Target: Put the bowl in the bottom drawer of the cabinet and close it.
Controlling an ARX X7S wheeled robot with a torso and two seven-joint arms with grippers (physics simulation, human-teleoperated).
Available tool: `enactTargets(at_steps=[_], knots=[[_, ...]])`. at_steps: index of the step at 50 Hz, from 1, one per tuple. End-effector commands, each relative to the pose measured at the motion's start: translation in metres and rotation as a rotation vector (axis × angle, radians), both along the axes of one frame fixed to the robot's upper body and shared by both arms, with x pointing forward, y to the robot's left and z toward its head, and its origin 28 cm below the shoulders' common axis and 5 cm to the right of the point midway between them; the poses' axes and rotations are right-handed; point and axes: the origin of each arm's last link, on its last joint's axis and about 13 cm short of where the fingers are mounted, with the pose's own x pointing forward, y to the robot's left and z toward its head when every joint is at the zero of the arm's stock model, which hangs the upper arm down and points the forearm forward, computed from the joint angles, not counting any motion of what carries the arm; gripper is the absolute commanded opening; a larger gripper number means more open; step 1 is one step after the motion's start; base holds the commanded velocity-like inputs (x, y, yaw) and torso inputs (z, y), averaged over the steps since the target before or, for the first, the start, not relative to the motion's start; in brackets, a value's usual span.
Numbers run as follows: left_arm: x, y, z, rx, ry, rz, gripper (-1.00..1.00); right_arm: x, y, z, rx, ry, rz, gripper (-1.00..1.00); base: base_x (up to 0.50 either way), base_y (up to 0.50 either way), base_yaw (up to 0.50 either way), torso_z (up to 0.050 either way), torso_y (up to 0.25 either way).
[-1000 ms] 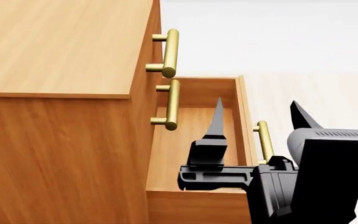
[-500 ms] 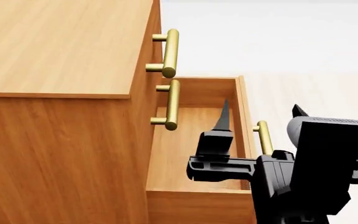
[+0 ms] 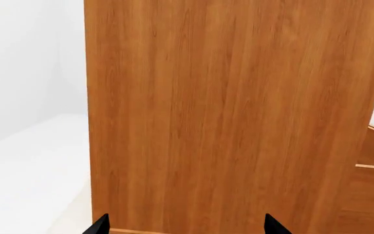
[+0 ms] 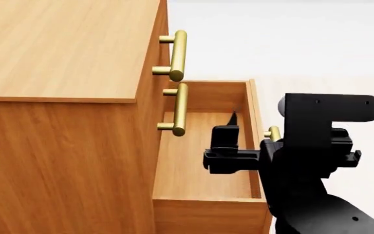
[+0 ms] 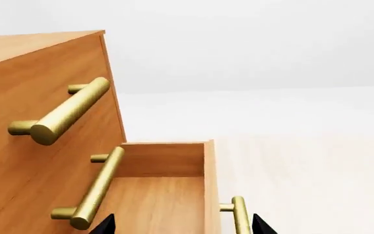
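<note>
No writing or brand marks are legible on any surface. The right gripper (image 4: 233, 127) is angled over the pulled-out bottom drawer (image 4: 203, 146), its black arm (image 4: 310, 165) rising beside the drawer front; its fingertips (image 5: 106, 225) stand wide apart and hold nothing. The left gripper (image 3: 185, 226) faces a plain side panel of the cabinet (image 3: 233, 112) at close range, its jaws likewise spread and empty. Three brass bar handles (image 5: 60, 113) are visible: two ahead of the right gripper on the upper drawers, one just beside it on the open drawer. The visible drawer floor is bare; the bowl appears in no view.
</note>
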Motion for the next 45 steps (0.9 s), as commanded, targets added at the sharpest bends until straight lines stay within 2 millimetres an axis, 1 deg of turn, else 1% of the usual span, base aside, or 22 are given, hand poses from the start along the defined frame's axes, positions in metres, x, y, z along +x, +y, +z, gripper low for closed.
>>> enactTargets(at_steps=[1,5,11,28,36,45], knots=[[0.000,0.000,-0.001,-0.001,0.000,0.000,1.00,0.021,-0.005,-0.010,-0.013,0.124,0.006,1.00,0.00,0.00,0.00,0.000,0.000],[0.000,0.000,0.000,0.000,0.001,0.000,1.00,0.026,-0.007,-0.012,0.006,0.203,0.008,1.00,0.00,0.00,0.00,0.000,0.000],[-0.001,0.000,0.000,0.001,0.000,0.000,1.00,0.032,-0.007,-0.013,-0.017,0.241,0.014,1.00,0.00,0.00,0.00,0.000,0.000],[-0.001,0.000,0.000,-0.002,0.000,-0.001,1.00,0.047,-0.009,-0.016,0.014,0.342,-0.007,1.00,0.00,0.00,0.00,0.000,0.000],[0.000,0.000,0.000,-0.003,-0.001,0.002,1.00,0.054,-0.012,-0.024,0.015,0.390,-0.008,1.00,0.00,0.00,0.00,0.000,0.000],[0.000,0.000,0.000,-0.005,-0.001,0.003,1.00,0.058,-0.015,-0.031,0.003,0.429,-0.023,1.00,0.00,0.00,0.00,0.000,0.000]])
